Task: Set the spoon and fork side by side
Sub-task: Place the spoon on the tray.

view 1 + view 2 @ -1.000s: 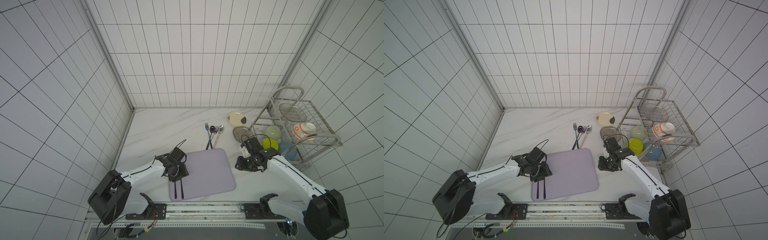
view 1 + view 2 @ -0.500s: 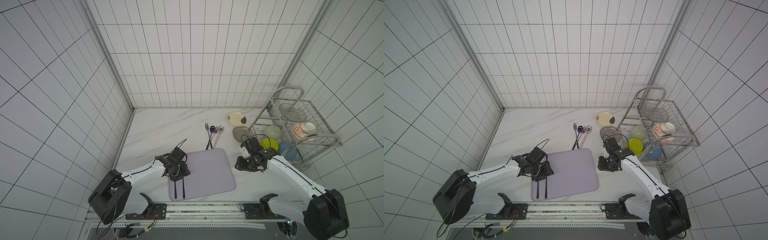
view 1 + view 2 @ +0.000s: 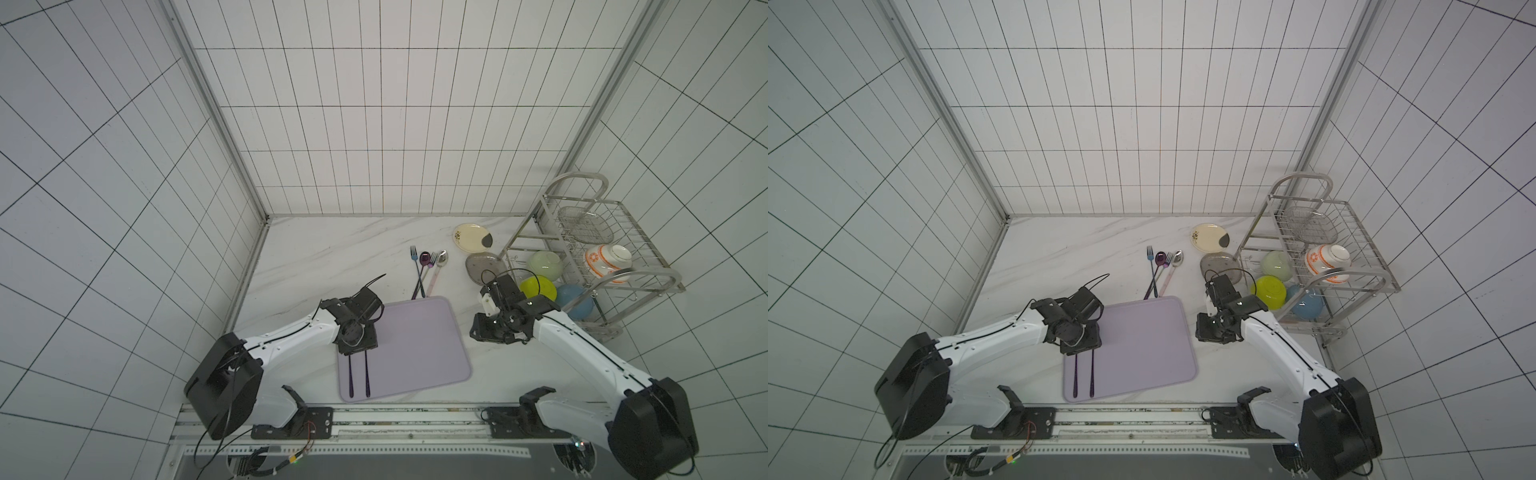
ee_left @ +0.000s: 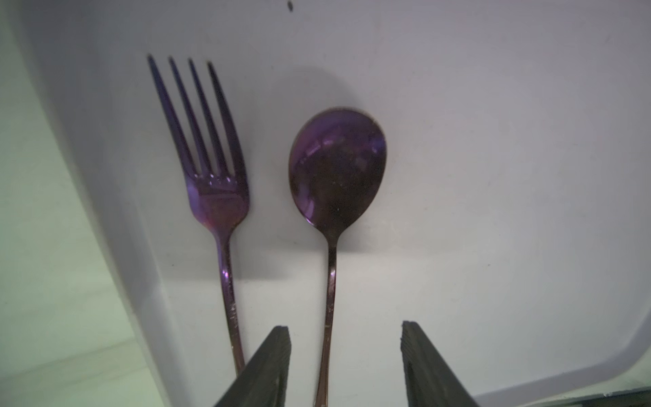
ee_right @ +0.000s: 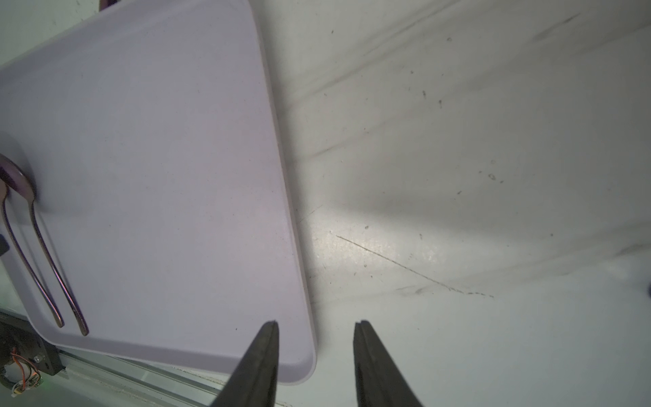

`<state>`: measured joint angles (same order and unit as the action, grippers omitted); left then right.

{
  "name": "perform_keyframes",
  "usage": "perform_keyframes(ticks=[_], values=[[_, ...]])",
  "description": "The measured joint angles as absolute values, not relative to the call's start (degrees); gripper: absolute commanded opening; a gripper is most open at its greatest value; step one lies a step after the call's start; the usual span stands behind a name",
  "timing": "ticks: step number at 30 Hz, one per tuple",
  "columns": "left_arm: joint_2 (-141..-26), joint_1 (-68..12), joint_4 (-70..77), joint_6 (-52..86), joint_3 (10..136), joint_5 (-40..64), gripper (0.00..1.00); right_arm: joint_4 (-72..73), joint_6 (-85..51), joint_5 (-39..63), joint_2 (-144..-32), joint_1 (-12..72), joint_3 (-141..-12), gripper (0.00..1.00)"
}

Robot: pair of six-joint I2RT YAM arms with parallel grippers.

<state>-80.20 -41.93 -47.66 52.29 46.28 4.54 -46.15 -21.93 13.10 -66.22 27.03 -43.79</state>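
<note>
A purple fork [image 4: 211, 197] and a purple spoon [image 4: 338, 169] lie parallel, a small gap apart, at the left end of the lavender tray [image 3: 415, 340]. In both top views only their handles show, the fork's [image 3: 350, 376] left of the spoon's [image 3: 367, 376]. My left gripper [image 4: 345, 327] hovers open over them; the spoon's handle runs between its fingers [image 4: 271, 366] without touching either. My right gripper [image 5: 317, 324] is open and empty, straddling the tray's right edge [image 5: 299, 246]. The right wrist view also catches the spoon [image 5: 53, 267] and fork [image 5: 28, 267].
More cutlery [image 3: 426, 270] lies in a bunch behind the tray. Two plates [image 3: 471, 237] [image 3: 482, 266] sit on the counter next to a wire dish rack [image 3: 582, 216] holding bowls at the right. The arms' mounting rail [image 3: 374, 419] runs along the front.
</note>
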Motion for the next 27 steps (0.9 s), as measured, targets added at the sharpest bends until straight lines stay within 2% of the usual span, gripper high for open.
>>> perform_keyframes(ticks=[8,19,27], values=[[-84.8,-43.0,-46.5,53.6,45.4,2.7,0.38,-46.2,-22.1,12.8,-66.2,27.0,-43.8,0.35],[-84.9,-43.0,-45.2,55.1,44.5,1.3,0.24,-46.2,-22.2,12.7,-66.7,27.1,-43.8,0.34],[-84.9,-43.0,-45.0,55.3,44.4,1.1,0.21,-46.2,-22.2,12.6,-66.8,27.1,-43.8,0.34]])
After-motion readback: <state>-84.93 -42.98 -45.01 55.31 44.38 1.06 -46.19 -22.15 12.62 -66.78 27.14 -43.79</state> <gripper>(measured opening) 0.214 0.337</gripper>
